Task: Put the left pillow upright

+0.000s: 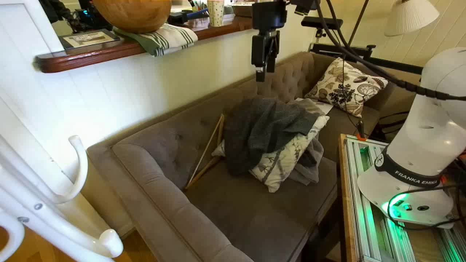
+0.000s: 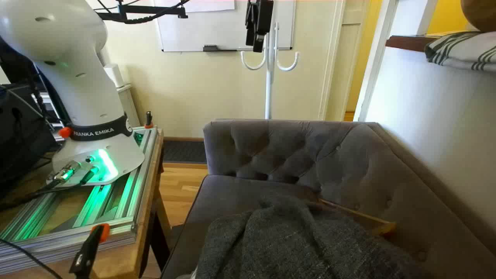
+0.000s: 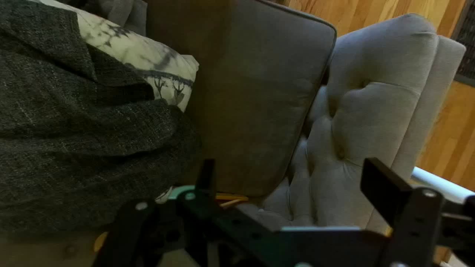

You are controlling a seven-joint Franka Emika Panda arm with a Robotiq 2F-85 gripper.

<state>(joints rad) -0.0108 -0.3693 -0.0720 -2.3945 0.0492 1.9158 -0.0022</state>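
The left pillow (image 1: 282,163) is pale cream-grey with a faint grey print. It lies tilted on the sofa seat, mostly covered by a dark grey cloth (image 1: 267,127). In the wrist view, one corner of the pillow (image 3: 167,74) sticks out from under the cloth (image 3: 81,141). In an exterior view the cloth (image 2: 294,240) hides nearly all of the pillow. My gripper (image 1: 265,74) hangs high above the sofa back, apart from pillow and cloth; it also shows in an exterior view (image 2: 257,44). In the wrist view my gripper (image 3: 289,167) has its fingers wide apart with nothing between them.
The grey tufted sofa (image 1: 255,222) has raised arms and back. A wooden hanger (image 1: 207,156) leans against its back beside the cloth. A leafy-print pillow (image 1: 346,87) sits at the far end. A wooden shelf (image 1: 87,60) overhangs the wall; a white coat stand (image 2: 268,89) stands behind the sofa arm.
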